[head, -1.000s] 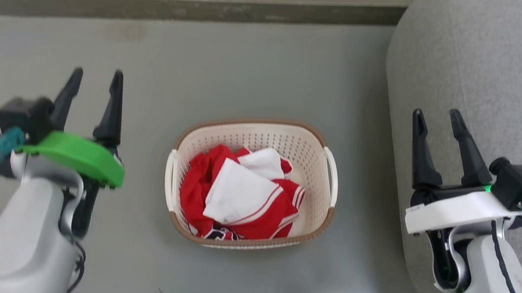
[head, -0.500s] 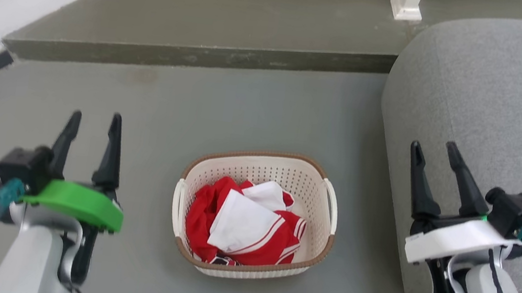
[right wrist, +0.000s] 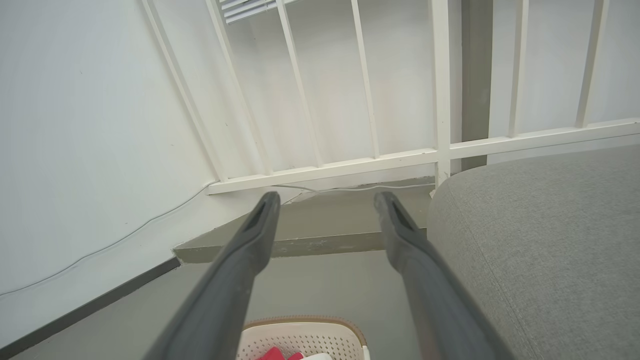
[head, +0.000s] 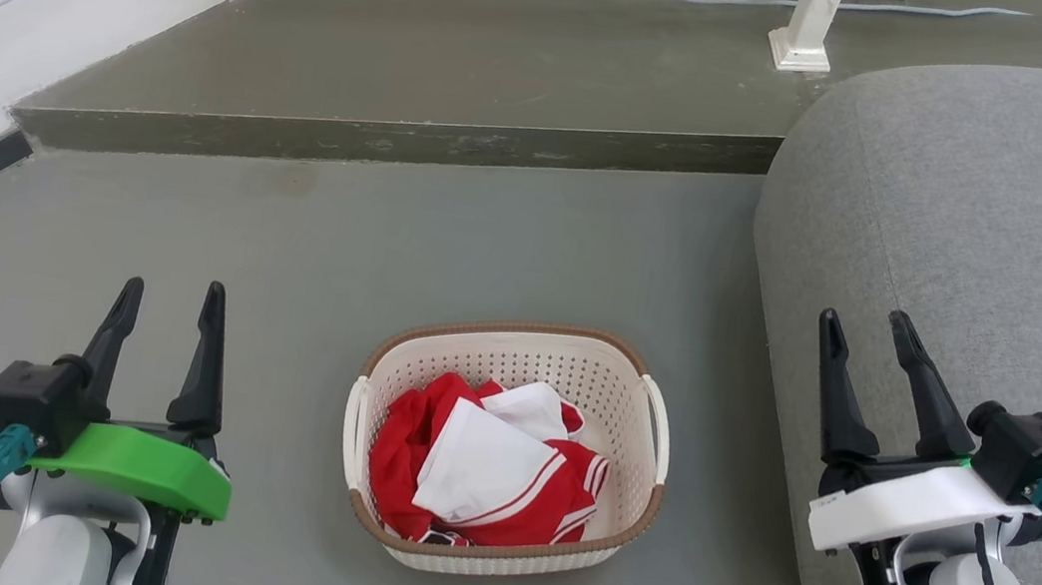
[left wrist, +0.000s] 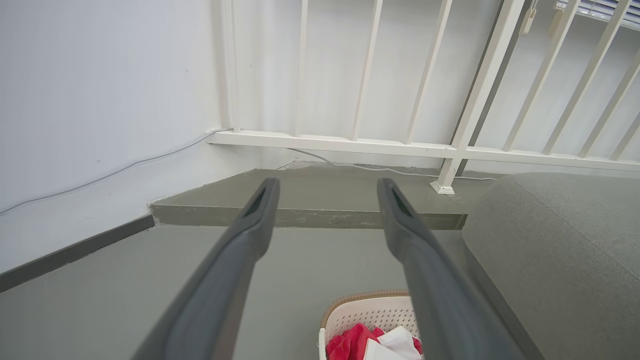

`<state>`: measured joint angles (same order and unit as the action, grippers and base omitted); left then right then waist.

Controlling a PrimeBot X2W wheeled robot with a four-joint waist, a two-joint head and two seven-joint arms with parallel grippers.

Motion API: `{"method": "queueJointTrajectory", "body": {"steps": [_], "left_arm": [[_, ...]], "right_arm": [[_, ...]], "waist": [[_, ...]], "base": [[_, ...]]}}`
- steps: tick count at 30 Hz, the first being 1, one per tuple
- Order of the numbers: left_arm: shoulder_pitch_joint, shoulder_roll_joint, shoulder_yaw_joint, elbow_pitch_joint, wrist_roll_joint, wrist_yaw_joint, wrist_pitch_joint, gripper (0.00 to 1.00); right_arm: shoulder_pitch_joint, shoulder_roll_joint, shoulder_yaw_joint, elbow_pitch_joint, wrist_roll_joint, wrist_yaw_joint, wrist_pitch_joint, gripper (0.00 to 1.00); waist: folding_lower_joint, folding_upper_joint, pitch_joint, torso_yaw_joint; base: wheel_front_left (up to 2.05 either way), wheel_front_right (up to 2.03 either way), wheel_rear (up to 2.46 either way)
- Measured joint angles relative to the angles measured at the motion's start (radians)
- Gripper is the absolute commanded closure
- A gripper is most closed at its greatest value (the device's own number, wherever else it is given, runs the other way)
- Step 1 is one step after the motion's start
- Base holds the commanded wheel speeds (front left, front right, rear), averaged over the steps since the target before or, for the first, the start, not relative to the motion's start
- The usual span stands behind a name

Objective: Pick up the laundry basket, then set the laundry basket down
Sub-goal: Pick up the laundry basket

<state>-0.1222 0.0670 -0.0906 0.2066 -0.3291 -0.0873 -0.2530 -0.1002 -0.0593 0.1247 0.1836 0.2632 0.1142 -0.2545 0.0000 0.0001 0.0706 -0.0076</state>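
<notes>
left gripper [head: 174, 287]: fingers apart, empty | right gripper [head: 863, 317]: fingers apart, empty | small cream perforated plastic laundry basket [head: 512, 364], brown rim: between both grippers, touching neither, on grey floor [head: 487, 248]

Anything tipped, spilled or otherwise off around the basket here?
Nothing stands out. The laundry basket sits upright on the floor, clothes all inside it. The left gripper and right gripper hang open on either side, clear of it.
</notes>
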Motion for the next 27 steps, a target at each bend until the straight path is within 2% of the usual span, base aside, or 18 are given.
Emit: {"method": "queueJointTrajectory", "body": {"steps": [27], "left_arm": [[0.031, -0.017, -0.003, -0.072, 0.01, 0.001, 0.0, 0.0]], "right_arm": [[0.011, 0.002, 0.003, -0.032, -0.009, 0.003, 0.0, 0.0]], "waist": [[0.0, 0.0, 0.04, 0.005]], "base": [[0.0, 0.0, 0.0]]}}
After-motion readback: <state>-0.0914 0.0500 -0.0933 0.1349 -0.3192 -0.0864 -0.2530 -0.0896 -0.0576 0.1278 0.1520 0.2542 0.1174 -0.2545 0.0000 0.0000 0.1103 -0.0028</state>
